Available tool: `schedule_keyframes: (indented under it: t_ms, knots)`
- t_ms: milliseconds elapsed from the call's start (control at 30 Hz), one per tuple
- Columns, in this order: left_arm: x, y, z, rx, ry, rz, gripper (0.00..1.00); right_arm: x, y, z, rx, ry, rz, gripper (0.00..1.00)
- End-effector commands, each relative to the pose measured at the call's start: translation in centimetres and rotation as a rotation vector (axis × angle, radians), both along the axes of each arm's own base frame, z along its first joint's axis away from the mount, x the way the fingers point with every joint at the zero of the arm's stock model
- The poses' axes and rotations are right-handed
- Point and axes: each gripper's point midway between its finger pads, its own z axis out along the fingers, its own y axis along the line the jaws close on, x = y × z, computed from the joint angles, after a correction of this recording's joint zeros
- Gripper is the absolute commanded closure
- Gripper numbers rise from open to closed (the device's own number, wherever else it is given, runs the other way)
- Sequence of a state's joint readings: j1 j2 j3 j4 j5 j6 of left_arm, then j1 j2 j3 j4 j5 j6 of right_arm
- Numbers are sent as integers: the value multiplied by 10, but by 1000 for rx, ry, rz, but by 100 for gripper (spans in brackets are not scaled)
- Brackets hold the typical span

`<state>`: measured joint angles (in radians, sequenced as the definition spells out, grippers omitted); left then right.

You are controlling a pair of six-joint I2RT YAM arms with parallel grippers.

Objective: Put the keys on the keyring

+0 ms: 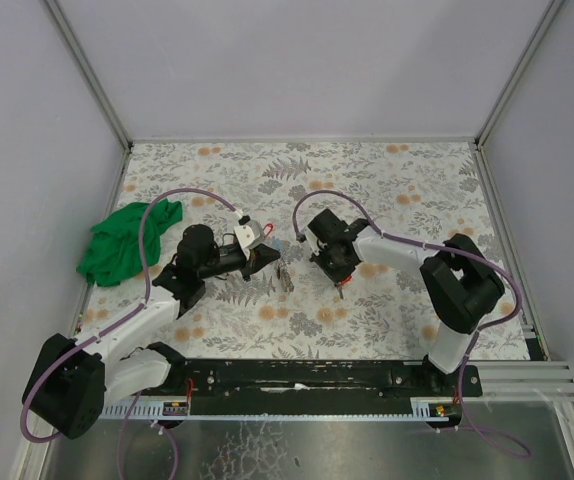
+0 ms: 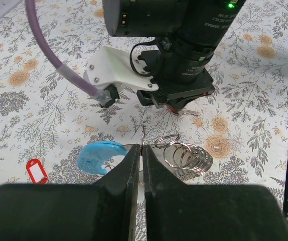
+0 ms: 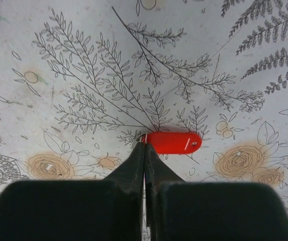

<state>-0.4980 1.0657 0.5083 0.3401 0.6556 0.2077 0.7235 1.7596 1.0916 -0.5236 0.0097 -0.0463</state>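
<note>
The right claw (image 3: 144, 146) is clenched on nothing, above the very end of the red-tagged key (image 3: 173, 142), just where a fine wire link leaves the tag, near the middle of the surface (image 1: 367, 170). That would be a thin bite on slick plastic. I'd expect the tag to pivot or slip out once it is lifted, and the little metal key hanging from it could swing and miss the loop.

The left claw (image 2: 142, 148) is clenched too, its tips pinching what looks like the thin wire of the keyring (image 2: 101, 154), which is held up in the air between the two arms. Wire that fine can roll between flat pads, so the loop might twist away or slide out of the grip. The two claws stand near each other, and a careless approach could knock one against the other. The bunch of split rings (image 2: 184, 156) touching the keyring could also snag the key on its way in.

The tag is a smooth, glossy oblong with rounded ends. The keyring is part dark grey wire and part a bright light-blue crescent, which looks like plastic. The split rings are shiny metal, overlapping like a slack spring. Another red tag (image 2: 36, 170), with a white label window, lies flat and apart from the keyring. The surface is flat, printed with grey ferns and orange flowers. A crumpled green cloth (image 1: 127, 242) sits near its left edge.
</note>
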Motion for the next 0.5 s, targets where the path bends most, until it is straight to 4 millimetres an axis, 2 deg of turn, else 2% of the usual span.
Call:
schedule_keyframes:
  t_ms: [0, 267, 367, 467]
  knots:
    - [3, -6, 26, -39, -88, -21, 100, 11, 7, 16, -16, 24, -39, 100]
    - [4, -5, 25, -30, -82, -16, 100, 0, 2, 5, -161, 200, -88, 99]
    - [4, -6, 24, -28, -78, -18, 100, 3, 6, 2, -168, 211, -99, 95]
    - [4, -6, 24, -26, -76, -12, 100, 10, 16, 13, -111, 176, -107, 87]
